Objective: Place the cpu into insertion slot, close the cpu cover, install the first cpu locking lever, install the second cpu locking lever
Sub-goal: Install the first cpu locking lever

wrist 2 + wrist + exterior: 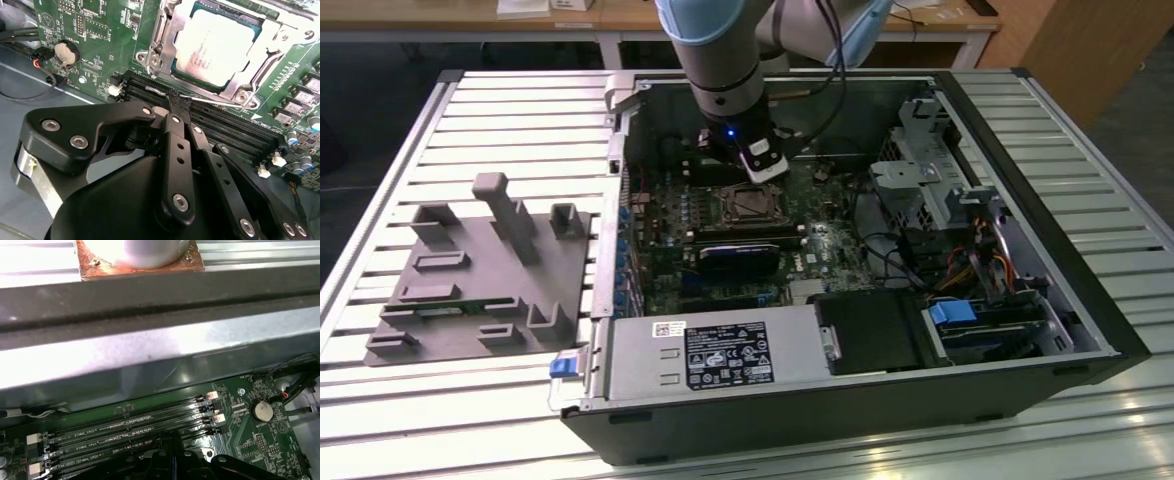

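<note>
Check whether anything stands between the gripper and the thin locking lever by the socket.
Nothing visible does. In the second wrist view the gripper sits right at the end of the lever, beside the cover lying over the cpu; only empty memory slots lie below it.

Counts: one cpu [220,47], one cpu cover [169,35], several long memory slots [125,432], one coin battery [64,52], one power supply [720,355], one open computer case [854,410], one grey fixture tray [480,275], one gripper [175,100].
</note>
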Robot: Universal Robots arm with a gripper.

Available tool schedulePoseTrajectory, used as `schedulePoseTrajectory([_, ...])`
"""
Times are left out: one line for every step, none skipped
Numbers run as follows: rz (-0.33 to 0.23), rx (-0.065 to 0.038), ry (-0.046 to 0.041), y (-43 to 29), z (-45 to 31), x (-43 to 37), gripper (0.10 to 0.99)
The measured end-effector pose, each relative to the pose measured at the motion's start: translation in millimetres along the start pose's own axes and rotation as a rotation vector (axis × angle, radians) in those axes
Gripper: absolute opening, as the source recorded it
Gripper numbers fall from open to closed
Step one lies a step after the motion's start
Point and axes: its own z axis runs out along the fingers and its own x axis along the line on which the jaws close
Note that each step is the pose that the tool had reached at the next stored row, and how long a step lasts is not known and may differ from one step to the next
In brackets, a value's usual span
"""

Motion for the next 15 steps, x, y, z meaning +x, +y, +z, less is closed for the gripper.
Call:
schedulePoseTrajectory([0.000,0.003,-0.0016,0.1,0.2,0.1,0.106])
schedulePoseTrajectory([0.000,0.008,-0.0038,0.0,0.4,0.1,0.106])
schedulePoseTrajectory([-0.001,0.014,-0.0063,-0.1,0.8,0.2,0.106])
schedulePoseTrajectory([-0.001,0.018,-0.0084,-0.2,1.1,0.3,0.106])
schedulePoseTrajectory([-0.001,0.023,-0.0102,-0.3,1.4,0.3,0.106])
schedulePoseTrajectory([0.000,0.025,-0.0113,-0.3,1.7,0.4,0.106])
schedulePoseTrajectory([0.000,0.026,-0.0119,-0.3,2.0,0.4,0.106])
schedulePoseTrajectory([0.001,0.028,-0.0126,-0.3,2.3,0.5,0.106])
schedulePoseTrajectory([0.002,0.029,-0.0134,-0.3,2.7,0.6,0.106])
schedulePoseTrajectory([0.002,0.031,-0.0144,-0.4,3.1,0.7,0.106])
schedulePoseTrajectory([0.002,0.033,-0.0154,-0.5,3.6,0.8,0.106])
schedulePoseTrajectory([0.002,0.036,-0.0167,-0.6,4.1,0.9,0.106])
schedulePoseTrajectory([0.002,0.039,-0.0180,-0.7,4.6,1.0,0.106])
schedulePoseTrajectory([0.002,0.042,-0.0193,-0.9,5.0,1.1,0.106])
schedulePoseTrajectory([0.001,0.046,-0.0208,-1.0,5.5,1.2,0.106])
